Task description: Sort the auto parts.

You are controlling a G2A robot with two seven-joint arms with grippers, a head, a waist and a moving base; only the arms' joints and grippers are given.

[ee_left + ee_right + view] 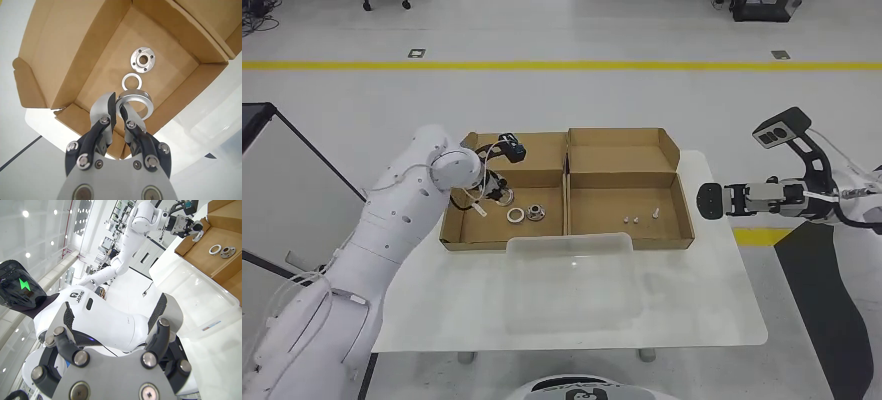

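— What is held, and how tightly?

— A thick metal ring (132, 94), smooth and satin-finished with a small hole in its side wall, is pinched by the left gripper (117, 103). The jaws are drawn almost together, one dark ribbed pad outside the ring's wall and the other inside its bore.

— Where is it placed?

— It is held aloft over the left cardboard box (66, 56), clear of the floor, near the box's outer corner.

— What is lying beneath it?

— A flat washer (124, 82), thin and bright, is seen on the matte brown floor. Just beyond it lies a flanged hub (149, 63) with a raised centre bore and four small holes. The two are close together but apart.

— And elsewhere?

— Three small bolts (635, 216) are seen in the near compartment of the right cardboard box (679, 215). A clear plastic bin (572, 238) with rounded corners is set against the boxes' near walls on the white table (712, 300).

— The other tool?

— The right gripper (115, 302) is spread wide with nothing in it, off the table's right edge, well apart from the boxes.
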